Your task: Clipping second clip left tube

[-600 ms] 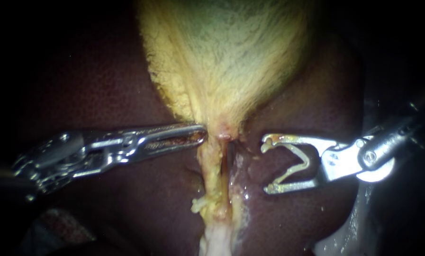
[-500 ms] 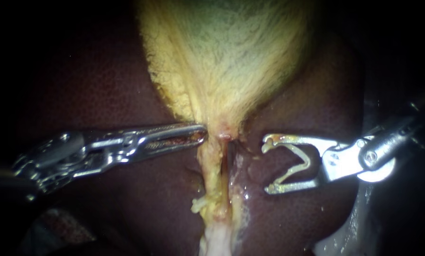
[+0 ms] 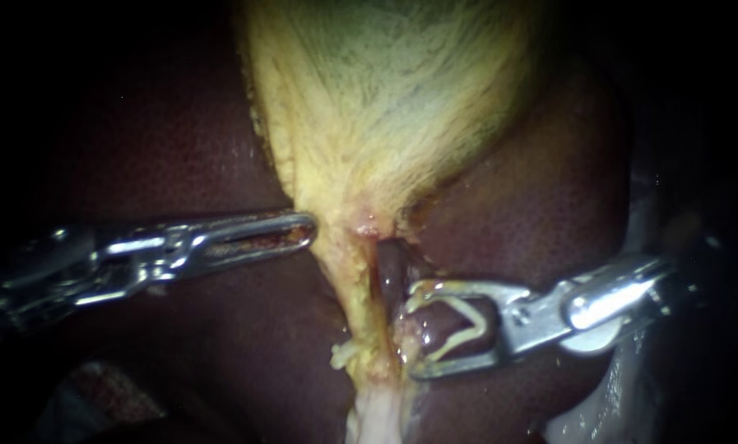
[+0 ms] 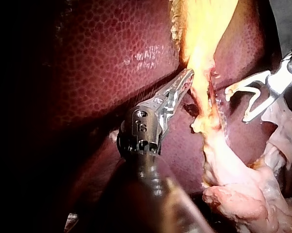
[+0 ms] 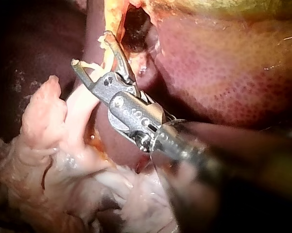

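Observation:
The yellow-green gallbladder (image 3: pixel 393 99) narrows to a yellow stalk (image 3: pixel 356 296) that runs down over the dark liver (image 3: pixel 179 140). A darker red tube (image 3: pixel 389 267) lies along the stalk's right side. My left instrument (image 3: pixel 307 232) has its jaws shut on the stalk's left edge just under the gallbladder neck; the left wrist view shows this left instrument (image 4: pixel 187 77) at the yellow tissue. My right instrument (image 3: pixel 410 329) is open and carries a pale V-shaped clip (image 3: pixel 467 325). Its tips reach the right side of the tube and stalk. In the right wrist view, the right instrument (image 5: pixel 90 48) stands open against the stalk.
Pale pink loose tissue (image 5: pixel 53 145) lies below the stalk, close under the right instrument's shaft. Liver surrounds the stalk on both sides. A wet, shiny patch (image 3: pixel 422 333) sits between the open jaws. The view's far edges are dark.
My right instrument has moved left and down, bringing its open clip against the tube. My left instrument has drawn back to the left, and the gallbladder neck has shifted left with it.

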`<state>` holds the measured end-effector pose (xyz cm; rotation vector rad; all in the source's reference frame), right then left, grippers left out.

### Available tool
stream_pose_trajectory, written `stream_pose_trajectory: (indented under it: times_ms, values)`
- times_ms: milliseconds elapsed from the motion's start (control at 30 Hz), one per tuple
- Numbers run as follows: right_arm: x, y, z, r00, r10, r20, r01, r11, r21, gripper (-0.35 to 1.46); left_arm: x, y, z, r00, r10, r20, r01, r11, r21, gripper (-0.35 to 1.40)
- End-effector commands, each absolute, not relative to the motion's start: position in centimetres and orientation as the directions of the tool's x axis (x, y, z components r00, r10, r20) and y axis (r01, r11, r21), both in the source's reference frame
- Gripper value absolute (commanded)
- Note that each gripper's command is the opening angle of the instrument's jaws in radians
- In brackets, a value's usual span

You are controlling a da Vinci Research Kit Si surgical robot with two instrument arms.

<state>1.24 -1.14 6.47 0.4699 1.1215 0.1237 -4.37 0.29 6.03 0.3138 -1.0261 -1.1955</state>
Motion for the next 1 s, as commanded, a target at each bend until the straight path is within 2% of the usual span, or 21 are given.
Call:
stream_pose_trajectory:
  times_ms: [33,267,567,733,1000]
  values:
    - [1.32,-1.16,6.53,0.441,0.331,-0.834,0.138,0.893,0.428,0.60,-4.37,0.28,6.01,0.002,-0.873,0.488,0.614,0.386,0.688,-0.35]
    - [1.49,-1.18,6.81,0.449,0.352,-0.821,0.133,0.882,0.451,0.58,-4.40,0.23,5.90,-0.005,-0.872,0.490,0.616,0.383,0.688,-0.35]
    - [1.34,-1.00,7.07,0.505,0.336,-0.795,0.088,0.897,0.434,0.58,-4.41,0.21,5.81,-0.011,-0.871,0.491,0.616,0.381,0.690,-0.35]
    - [1.28,-0.94,7.15,0.538,0.326,-0.778,0.059,0.905,0.421,0.58,-4.41,0.20,5.75,-0.017,-0.870,0.493,0.615,0.380,0.691,-0.35]
    - [1.32,-0.91,7.20,0.538,0.329,-0.776,0.051,0.906,0.420,0.58,-4.43,0.20,5.73,-0.018,-0.870,0.493,0.616,0.379,0.691,-0.35]
